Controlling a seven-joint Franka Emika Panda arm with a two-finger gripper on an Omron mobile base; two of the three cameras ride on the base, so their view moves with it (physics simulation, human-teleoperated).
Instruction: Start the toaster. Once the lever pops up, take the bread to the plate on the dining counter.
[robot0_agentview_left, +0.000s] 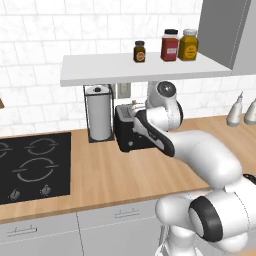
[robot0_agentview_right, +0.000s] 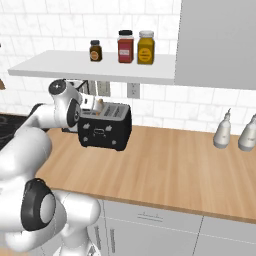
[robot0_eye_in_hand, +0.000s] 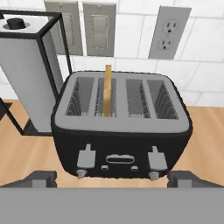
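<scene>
the arm (robot0_agentview_left: 200, 165) is glossy white, built from fat rounded segments that swell like smooth shells. at the joints sit dark rings: a black band with a grey round cap on the big lower joint (robot0_agentview_left: 205, 217), and the same black collar around a grey disc in the right base view (robot0_agentview_right: 37, 210). a long black strip runs along the slimmer forearm link (robot0_agentview_left: 155, 132). the wrist housing (robot0_agentview_left: 165, 92) is white with a dark round face and a pale highlight. the end effector (robot0_eye_in_hand: 112, 177) shows two small dark grey blocky finger tips (robot0_eye_in_hand: 41, 177).
</scene>
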